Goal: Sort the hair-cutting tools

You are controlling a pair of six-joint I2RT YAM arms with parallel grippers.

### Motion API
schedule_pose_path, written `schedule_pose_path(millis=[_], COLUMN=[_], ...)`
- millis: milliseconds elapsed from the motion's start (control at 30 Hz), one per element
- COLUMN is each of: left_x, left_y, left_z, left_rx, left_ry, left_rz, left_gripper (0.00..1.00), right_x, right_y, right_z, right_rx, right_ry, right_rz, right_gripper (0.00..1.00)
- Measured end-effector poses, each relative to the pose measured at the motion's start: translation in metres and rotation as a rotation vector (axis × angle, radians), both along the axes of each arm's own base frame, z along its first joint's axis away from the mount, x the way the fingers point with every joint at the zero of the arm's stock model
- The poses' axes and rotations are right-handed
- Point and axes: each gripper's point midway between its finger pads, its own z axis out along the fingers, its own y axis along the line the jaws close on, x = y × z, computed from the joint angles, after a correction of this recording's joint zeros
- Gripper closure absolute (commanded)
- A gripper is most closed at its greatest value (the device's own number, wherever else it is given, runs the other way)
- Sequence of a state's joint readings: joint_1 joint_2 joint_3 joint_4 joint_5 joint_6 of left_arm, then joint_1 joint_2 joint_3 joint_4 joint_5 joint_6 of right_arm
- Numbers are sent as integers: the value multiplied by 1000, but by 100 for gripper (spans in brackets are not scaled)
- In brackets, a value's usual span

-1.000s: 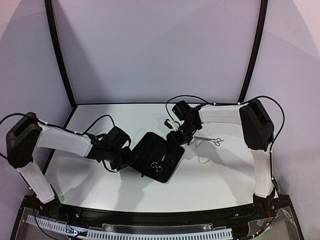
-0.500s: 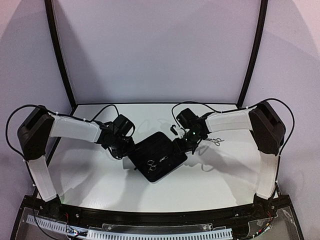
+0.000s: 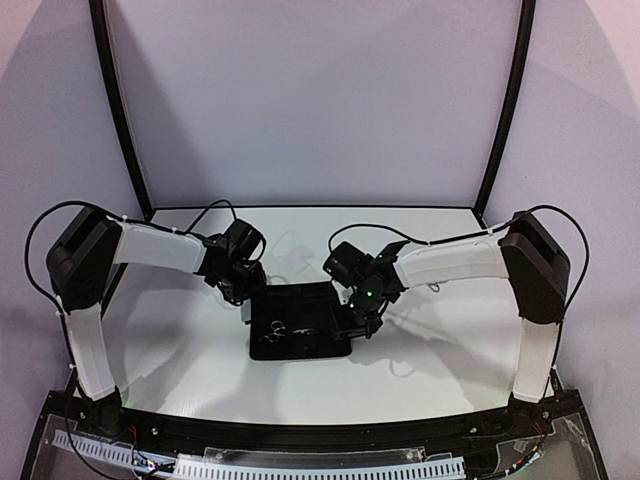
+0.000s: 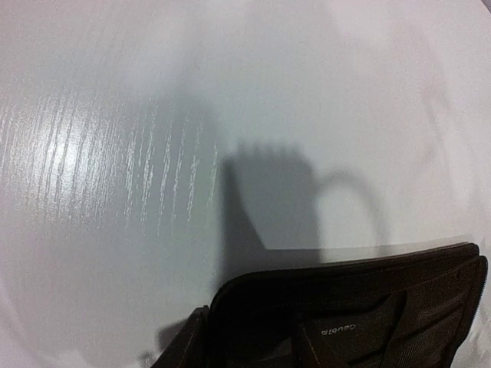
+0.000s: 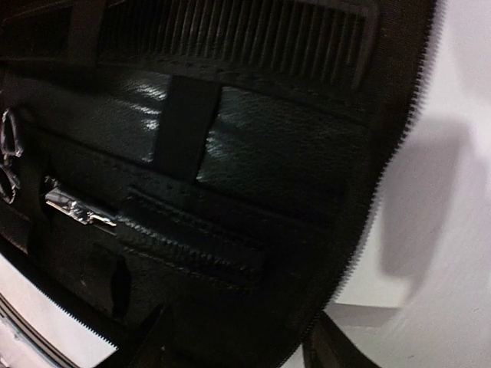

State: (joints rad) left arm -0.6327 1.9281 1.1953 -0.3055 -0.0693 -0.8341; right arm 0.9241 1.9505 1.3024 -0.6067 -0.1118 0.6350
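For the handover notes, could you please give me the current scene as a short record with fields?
surface: white table
case: black zip case, lying open mid-table
inside case: black comb under a strap; silver scissors
left fingers: at the case's far left corner, grip unclear
right fingers: at the case's right edge, grip unclear

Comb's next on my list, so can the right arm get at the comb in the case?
Probably yes. The case lies open, the right gripper is at its edge, and the comb has its teeth bare, though a strap seems to cross one end.
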Motion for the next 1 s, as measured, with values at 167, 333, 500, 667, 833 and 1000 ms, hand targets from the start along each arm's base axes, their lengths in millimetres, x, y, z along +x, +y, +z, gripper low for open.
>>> schedule_pose_path(millis=[167, 333, 500, 667, 833, 1000], left_x=[0, 0, 2, 1, -19, -46], left_y=[0, 3, 13, 25, 45, 72], left_z=[0, 4, 44, 128, 194, 191], left_rx=[4, 37, 76, 40, -6, 40], left_ry=[-1, -5, -73, -235, -381, -383], left_rz=[-8, -17, -23, -16, -15, -12], left_gripper=[61, 46, 13, 1, 1, 1], right_x=[-7, -8, 8, 47, 92, 119], right_y=[1, -12, -33, -79, -143, -171], right_z=[1, 6, 54, 110, 126, 103], right_rx=[-4, -58, -53, -4, -106, -206], right_ry=[17, -1, -137, -306, -424, -355], right_rz=[-11, 1, 27, 23, 137, 371], right_gripper=[30, 11, 1, 1, 1, 3])
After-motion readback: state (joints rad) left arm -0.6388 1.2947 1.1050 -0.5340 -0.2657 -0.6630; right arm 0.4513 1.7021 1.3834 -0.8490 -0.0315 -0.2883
